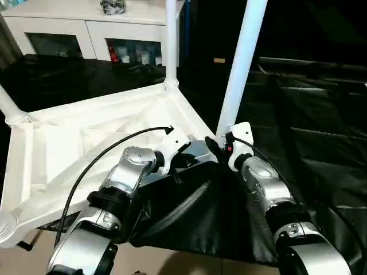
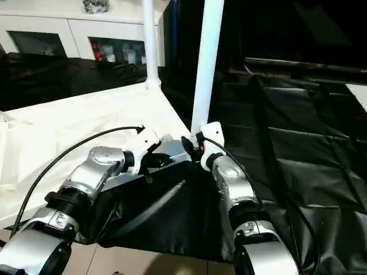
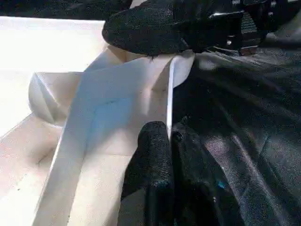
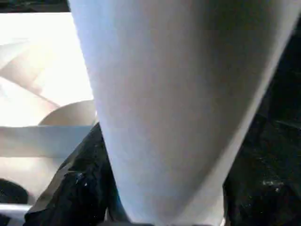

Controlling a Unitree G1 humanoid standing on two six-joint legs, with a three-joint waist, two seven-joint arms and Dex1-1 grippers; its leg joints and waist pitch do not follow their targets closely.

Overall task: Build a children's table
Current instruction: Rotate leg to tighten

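Left eye view: tabletop (image 1: pixel 86 143) lies upside down, ribbed underside up, on the black-covered desk (image 1: pixel 321 143). One leg (image 1: pixel 170 40) stands upright in the far corner socket. Another leg (image 1: pixel 243 63) rises tilted from the near right corner, right by the right gripper (image 1: pixel 225 143). A third leg (image 1: pixel 8 103) sticks up at the far left corner, and a ribbed leg end (image 1: pixel 7 226) shows at the near left edge. Left gripper (image 1: pixel 186 154) sits at the tabletop's near right edge. White cabinet (image 1: pixel 86 28) with glass doors stands behind the desk.

Right eye view: same layout. Right gripper (image 2: pixel 198 146) is at the base of the tilted leg (image 2: pixel 206 63); left gripper (image 2: pixel 157 157) just beside it on the tabletop rim (image 2: pixel 86 120).

Left wrist view: left gripper (image 3: pixel 171 141) has its fingers (image 3: pixel 150 155) pressed together, with the thin white rim wall (image 3: pixel 169 94) held between them near the corner socket (image 3: pixel 47 94). The other gripper's black finger (image 3: pixel 146 28) sits across the corner beyond.

Right wrist view: leg (image 4: pixel 178 103) sits close up between the right gripper's black fingers (image 4: pixel 77 188), jaws only slightly spread around the tube. Cannot tell if they actually clamp it. Tabletop (image 4: pixel 42 94) lies behind
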